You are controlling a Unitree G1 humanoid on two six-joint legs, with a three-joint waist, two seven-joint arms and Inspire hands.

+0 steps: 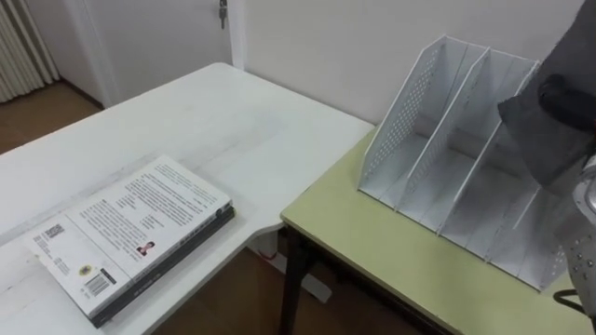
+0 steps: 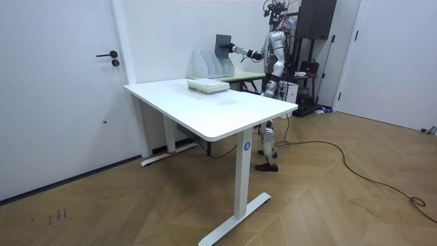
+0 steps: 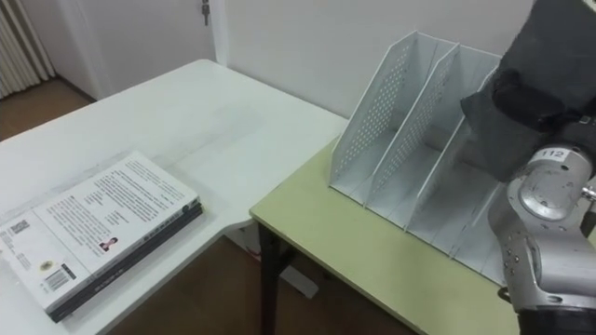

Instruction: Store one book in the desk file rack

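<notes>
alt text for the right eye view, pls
The right robot hand holds a dark book over the right end of a white file rack on a green desk. A stack of books lies on the white table to the left.

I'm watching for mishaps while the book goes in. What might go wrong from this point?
1. The dark book in the right hand hangs above the file rack, not yet in a slot; a corner may catch a divider instead of entering.
2. Nothing visibly anchors the rack on the green desk, so a snag could shove or tip it.
</notes>
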